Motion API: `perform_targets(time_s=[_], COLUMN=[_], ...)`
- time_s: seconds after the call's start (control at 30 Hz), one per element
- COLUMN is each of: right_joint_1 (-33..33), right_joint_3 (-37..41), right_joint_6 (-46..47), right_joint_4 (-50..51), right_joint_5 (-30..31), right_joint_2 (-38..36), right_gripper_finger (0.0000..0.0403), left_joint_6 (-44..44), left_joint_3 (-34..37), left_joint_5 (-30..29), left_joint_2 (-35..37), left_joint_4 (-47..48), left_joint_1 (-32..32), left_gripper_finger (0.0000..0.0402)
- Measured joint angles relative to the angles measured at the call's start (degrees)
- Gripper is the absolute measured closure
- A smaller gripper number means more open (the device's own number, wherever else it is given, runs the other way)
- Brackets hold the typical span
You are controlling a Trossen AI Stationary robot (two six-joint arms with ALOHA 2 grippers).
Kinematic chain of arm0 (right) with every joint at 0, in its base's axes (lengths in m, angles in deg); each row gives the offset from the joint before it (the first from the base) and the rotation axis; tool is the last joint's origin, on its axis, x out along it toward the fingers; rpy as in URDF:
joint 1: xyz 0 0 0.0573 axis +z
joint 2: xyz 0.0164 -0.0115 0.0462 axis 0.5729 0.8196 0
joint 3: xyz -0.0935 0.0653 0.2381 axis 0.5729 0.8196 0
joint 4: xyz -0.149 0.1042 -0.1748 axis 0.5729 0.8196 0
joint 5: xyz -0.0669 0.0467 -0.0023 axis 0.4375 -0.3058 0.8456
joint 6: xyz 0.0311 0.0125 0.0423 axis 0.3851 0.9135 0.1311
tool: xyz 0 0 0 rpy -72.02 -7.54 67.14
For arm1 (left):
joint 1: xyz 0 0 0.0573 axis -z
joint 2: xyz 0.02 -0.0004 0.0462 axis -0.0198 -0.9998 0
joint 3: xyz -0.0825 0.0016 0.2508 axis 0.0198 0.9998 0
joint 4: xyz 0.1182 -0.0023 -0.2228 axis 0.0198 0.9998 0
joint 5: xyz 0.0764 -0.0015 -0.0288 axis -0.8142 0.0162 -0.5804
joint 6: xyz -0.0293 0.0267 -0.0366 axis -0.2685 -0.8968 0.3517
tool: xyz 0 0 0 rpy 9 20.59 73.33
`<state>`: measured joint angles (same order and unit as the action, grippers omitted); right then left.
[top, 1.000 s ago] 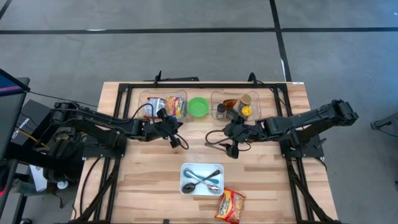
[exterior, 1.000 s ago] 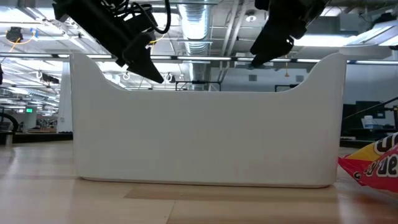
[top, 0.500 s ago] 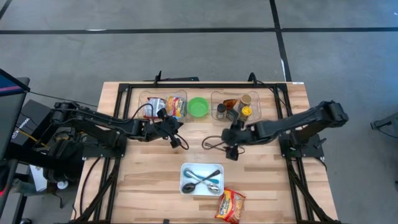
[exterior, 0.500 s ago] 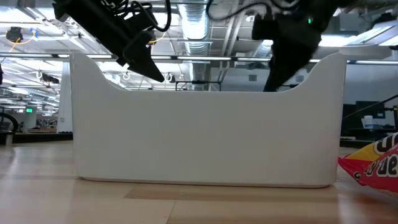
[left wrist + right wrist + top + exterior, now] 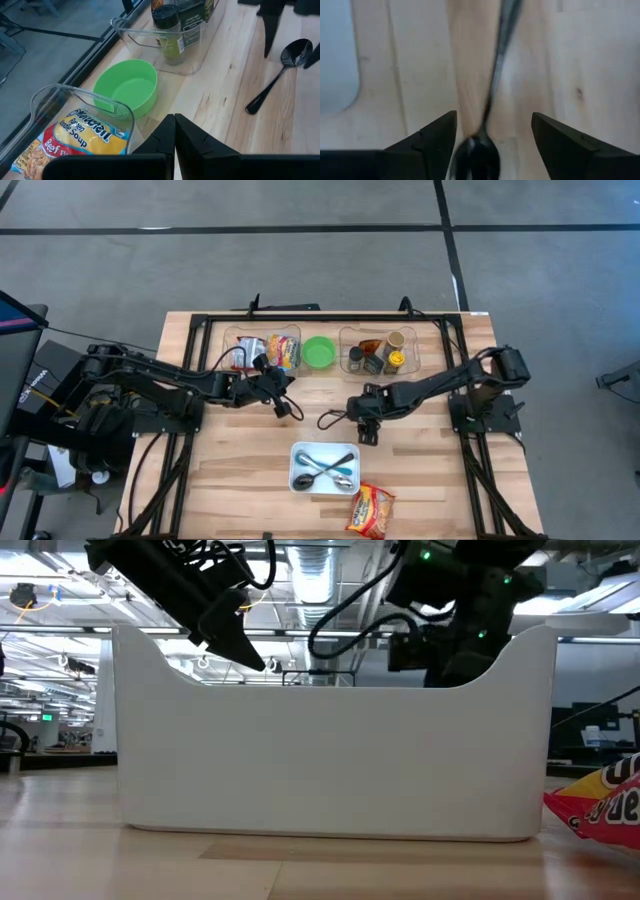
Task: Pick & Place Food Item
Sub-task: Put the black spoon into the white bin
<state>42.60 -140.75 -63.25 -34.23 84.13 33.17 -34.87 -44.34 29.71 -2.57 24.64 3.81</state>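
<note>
A black spoon (image 5: 280, 75) lies flat on the wooden table right of centre. My right gripper (image 5: 492, 145) points steeply down over it and is open. One finger stands on each side of the spoon's bowl (image 5: 476, 156), and neither touches it. In the high view this gripper (image 5: 367, 432) covers the spoon. My left gripper (image 5: 284, 409) is shut and empty, and hovers in front of the left clear bin (image 5: 262, 348). That bin holds a ramen soup packet (image 5: 85, 137). A red-and-yellow snack bag (image 5: 370, 511) lies by the table's near edge.
A white tray (image 5: 300, 476) holding three utensils sits near the front centre and fills the low view (image 5: 335, 760). A green bowl (image 5: 319, 352) stands between the two clear bins at the back. The right bin (image 5: 352, 340) holds several spice jars. A black cable loops beside my right gripper.
My right gripper has come down toward the table and shifted toward the table's left and near edges. It has tipped more steeply downward, and its fingers now stand around the spoon's bowl. My left arm has kept still.
</note>
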Motion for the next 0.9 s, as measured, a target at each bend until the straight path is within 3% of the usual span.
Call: perform_targets(time_s=[0.5, 0.9], right_joint_1=[-3.4, -3.6], right_joint_3=[0.0, 0.0], right_joint_6=[-4.5, -4.3], right_joint_4=[-1.9, -2.5], right_joint_5=[-2.2, -4.8], right_joint_2=[2.1, 2.1], right_gripper_finger=[0.0233, 0.0255], left_joint_6=[0.0, 0.0], left_joint_3=[0.0, 0.0], left_joint_5=[0.0, 0.0], left_joint_2=[0.0, 0.0], left_joint_4=[-0.9, -0.9], left_joint_1=[0.0, 0.0], left_gripper_finger=[0.0399, 0.0399])
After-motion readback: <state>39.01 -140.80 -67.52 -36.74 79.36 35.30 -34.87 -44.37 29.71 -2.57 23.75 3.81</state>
